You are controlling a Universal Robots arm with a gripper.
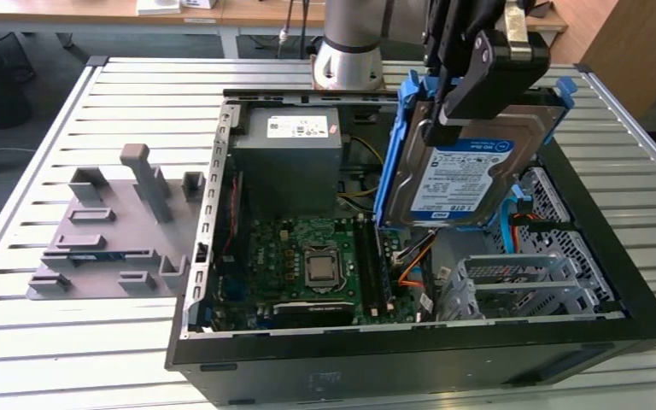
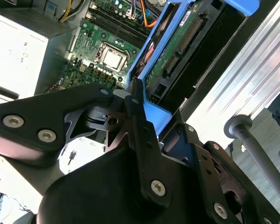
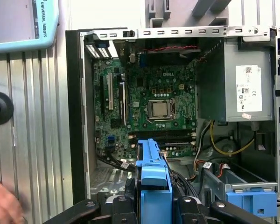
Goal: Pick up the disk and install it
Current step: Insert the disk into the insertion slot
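Right, mid-carry: past the pick, not yet into the install. Pincer (image 1: 442, 120) clamped on the disk (image 1: 465, 179), gripping the top edge of its blue carrier; in the second wrist view, fingers (image 2: 140, 130) pinching that blue frame. Disk hanging directly below the pincer, near upright with a slight tilt, label facing out, seated in nothing. Just under its lower edge: orange cables (image 1: 417, 256). Further down, open computer case (image 1: 419, 359) lying on its side, with the motherboard (image 1: 305, 256) below to one side of the disk and the metal drive cage (image 1: 522, 278) below to the other. Farther off inside the case, grey power-supply box (image 1: 294, 154). Beyond the case, slatted surface (image 1: 134, 94) carrying a grey fixture block (image 1: 112, 231), well apart from the pincer. Needed for the install, by my read: carrier squared to the cage opening, then a straight descent. Likely snags: the tilt and those cables.
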